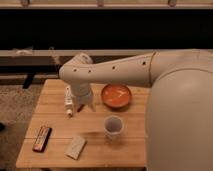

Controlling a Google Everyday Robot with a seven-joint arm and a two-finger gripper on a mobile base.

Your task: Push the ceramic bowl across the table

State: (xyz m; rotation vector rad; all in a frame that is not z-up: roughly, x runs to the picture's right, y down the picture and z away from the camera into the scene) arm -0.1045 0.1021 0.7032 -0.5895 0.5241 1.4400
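Gripper (79, 102) down low over the table (57, 120); fingers partly spread. Just right of it, the ceramic bowl (116, 95), upright, seemingly not touching. Nearer the camera and rightward of it, a whitish cup (113, 126). Nearer still and leftward, a dark red bar (41, 138) and a pale block (76, 147).

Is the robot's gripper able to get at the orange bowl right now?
Probably yes: the gripper sits beside the ceramic bowl, only bare table between them; the cup stands clear.
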